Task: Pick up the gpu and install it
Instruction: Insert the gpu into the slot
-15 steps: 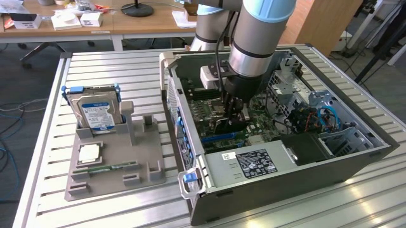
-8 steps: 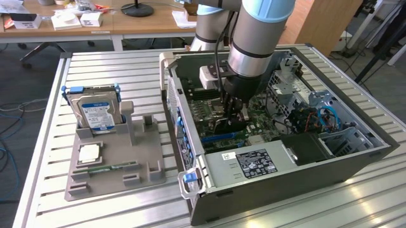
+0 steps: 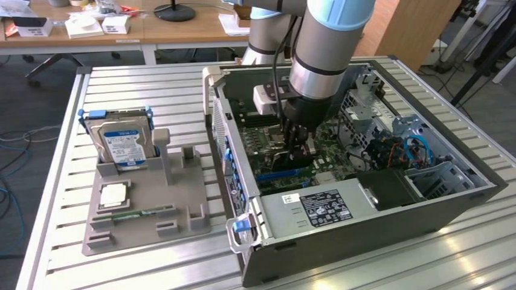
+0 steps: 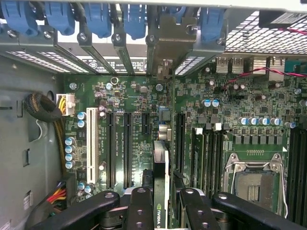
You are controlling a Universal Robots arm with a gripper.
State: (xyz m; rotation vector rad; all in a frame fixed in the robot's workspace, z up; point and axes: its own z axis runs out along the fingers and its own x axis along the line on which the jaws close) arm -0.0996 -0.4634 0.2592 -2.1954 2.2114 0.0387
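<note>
The gpu [image 4: 160, 172] shows edge-on in the wrist view, a thin black card with a green logo, held upright between my two black fingers [image 4: 139, 211]. My gripper [image 4: 161, 194] is shut on it. Its metal bracket [image 4: 168, 45] reaches the rear slot openings under the blue latches. The card hangs over the green motherboard [image 4: 129, 100], in line with the long black expansion slots. In the exterior view my gripper [image 3: 294, 142] is down inside the open computer case [image 3: 451, 208], with the dark gpu [image 3: 290, 162] just above the blue slot [image 3: 278, 174].
A grey fixture tray [image 3: 185, 199] on the exterior view's left holds a silver hard drive [image 3: 125, 142], a square chip [image 3: 113, 193] and a green memory stick [image 3: 137, 212]. Inside the case are the power supply [image 3: 322, 208], a drive cage [image 3: 439, 178] and cable bundles [image 4: 41, 108].
</note>
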